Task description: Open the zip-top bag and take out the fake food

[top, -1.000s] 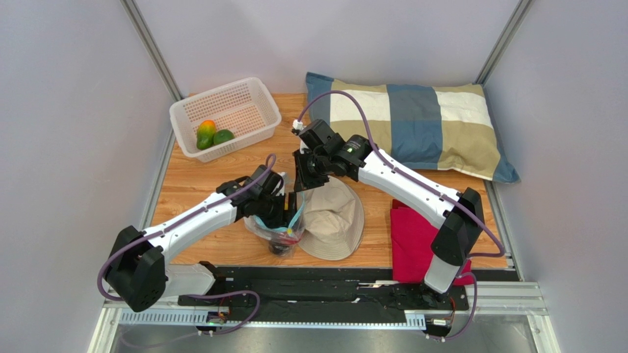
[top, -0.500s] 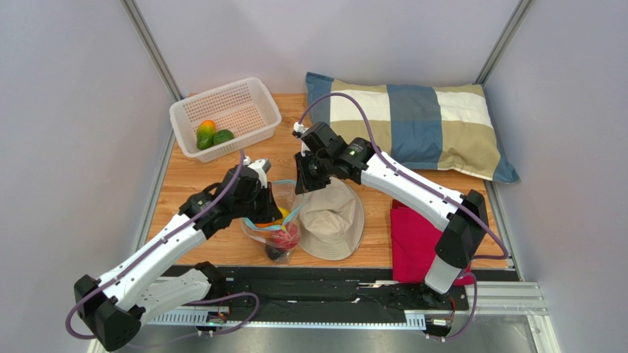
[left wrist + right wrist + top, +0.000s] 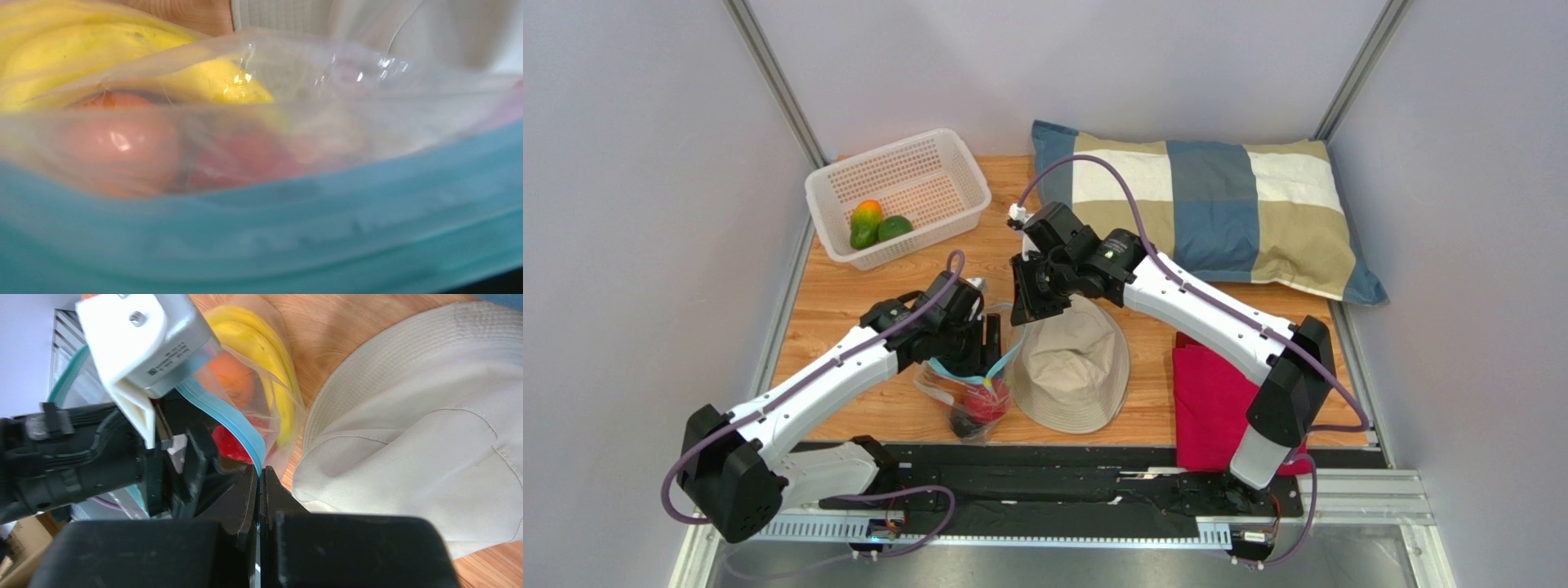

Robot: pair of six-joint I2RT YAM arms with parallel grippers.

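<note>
The zip-top bag (image 3: 971, 390) lies on the worktop (image 3: 836, 325) near its front edge, with the fake food (image 3: 984, 402) inside. A hat (image 3: 1075, 368) touches it at 3 o'clock; a basket (image 3: 919, 235) holding a mango (image 3: 867, 223) sits at 11 o'clock, a pillow (image 3: 1210, 202) at 1 o'clock. The right gripper (image 3: 1024, 306) has its jaws closed on the bag's blue strip. The left gripper (image 3: 987, 341) is at the bag's mouth with its jaws apart. Half a second ago it was drawn back toward 9 o'clock; the right arm has not moved.
</note>
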